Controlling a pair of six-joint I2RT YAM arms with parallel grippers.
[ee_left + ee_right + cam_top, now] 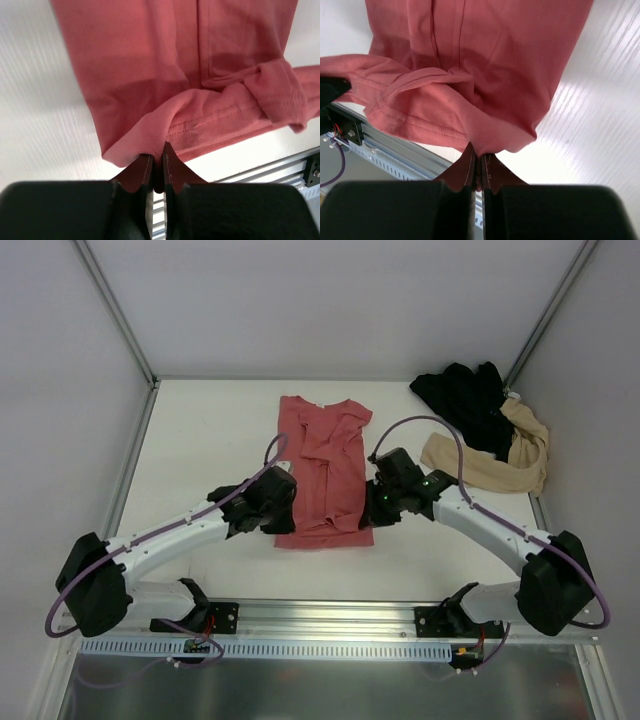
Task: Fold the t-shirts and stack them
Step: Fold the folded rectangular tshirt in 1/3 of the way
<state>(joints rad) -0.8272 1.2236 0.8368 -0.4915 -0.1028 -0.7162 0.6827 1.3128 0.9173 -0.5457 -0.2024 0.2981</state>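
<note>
Coral-red cloth t-shirt (325,470) lies on the white counter (200,440), near hem corners pinched: left jaws clamped tight on one, right jaws on the other (black cloth t-shirt (465,400) and tan cloth t-shirt (500,465) heaped far right).

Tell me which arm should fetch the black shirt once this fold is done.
Right, probably: the black t-shirt lies far right, nearer the right gripper than the left gripper. Both now pinch the coral-red t-shirt.

A robotics lab test cell. A bare white surface (205,440) is boxed in by plain white panels (320,300) on aluminium posts (112,305). Along the bottom of the frame, an extruded aluminium rail (330,614) carries bolted arm mounts (195,615), a slotted cable strip (300,649) and exposed purple cables (430,419).
</note>
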